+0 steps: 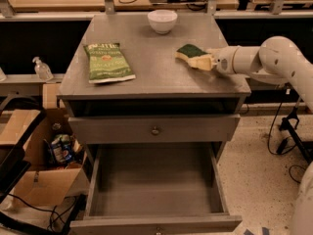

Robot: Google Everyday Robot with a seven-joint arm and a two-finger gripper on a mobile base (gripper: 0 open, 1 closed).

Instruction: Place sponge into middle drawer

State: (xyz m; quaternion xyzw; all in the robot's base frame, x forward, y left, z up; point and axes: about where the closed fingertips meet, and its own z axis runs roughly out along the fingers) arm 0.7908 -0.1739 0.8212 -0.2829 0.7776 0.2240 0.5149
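Note:
The sponge (pixel 188 51), dark green face up with a pale yellow body, lies on the right part of the grey cabinet top (pixel 146 58). My gripper (pixel 204 61) reaches in from the right at tabletop height and is right at the sponge's right end, on or against it. The middle drawer (pixel 156 182) is pulled wide open low at the front, its grey floor bare.
A green chip bag (pixel 107 61) lies on the left of the top and a white bowl (pixel 162 20) stands at the back. A closed drawer front with a knob (pixel 155 130) sits above the open drawer. A cardboard box (pixel 34 180) and cables lie on the floor at the left.

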